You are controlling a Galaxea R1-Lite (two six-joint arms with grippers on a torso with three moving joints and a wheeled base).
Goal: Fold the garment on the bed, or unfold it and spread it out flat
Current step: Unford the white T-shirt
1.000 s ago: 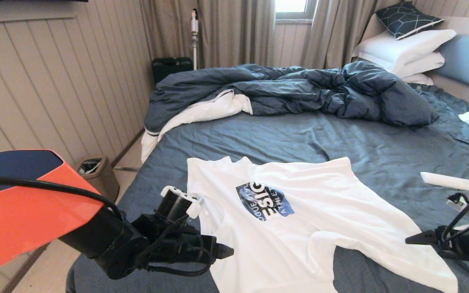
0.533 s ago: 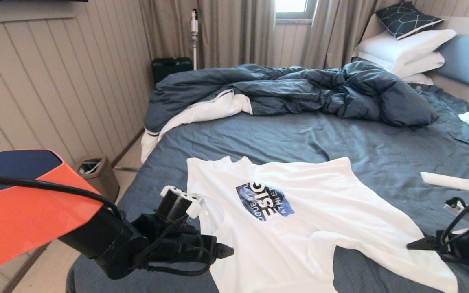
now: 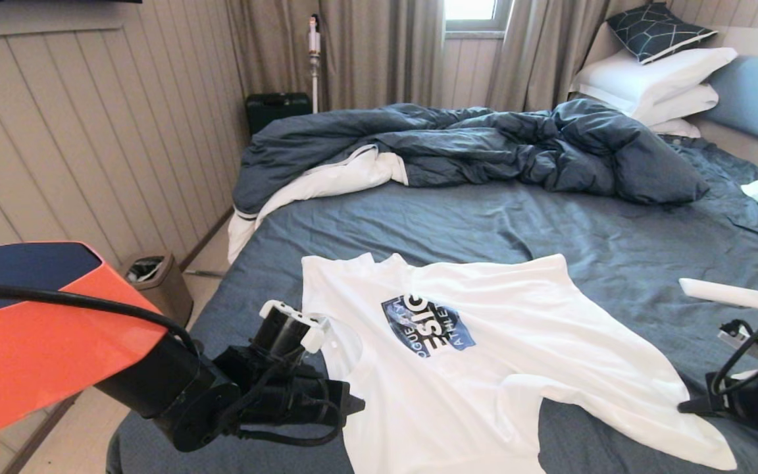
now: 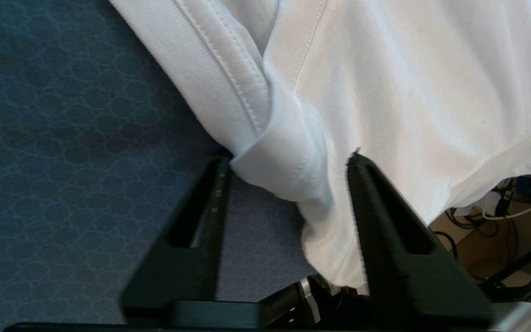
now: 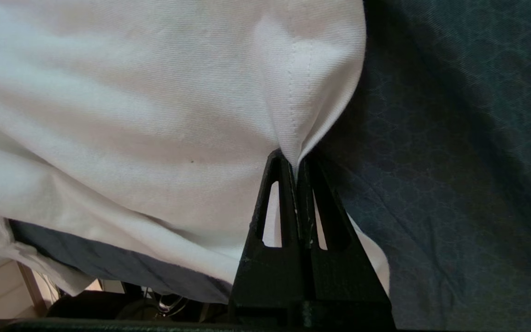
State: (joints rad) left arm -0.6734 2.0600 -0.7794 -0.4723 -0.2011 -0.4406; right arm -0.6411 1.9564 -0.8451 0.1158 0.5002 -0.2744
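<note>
Bed [image 3: 484,217] with blue-grey sheet; a white shirt [image 3: 484,355] lies spread face-up at its near edge. Left gripper [image 4: 288,161] at the shirt's left side, jaws partly apart with a fold of fabric between them. Right gripper [image 5: 297,163] at the shirt's right corner, jaws pinched tight on its edge.

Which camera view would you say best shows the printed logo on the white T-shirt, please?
The head view: the white T-shirt lies on the bed with its blue printed logo fully visible. The left wrist view shows only hem and plain fabric; the right wrist view shows only plain cloth, no logo.
</note>
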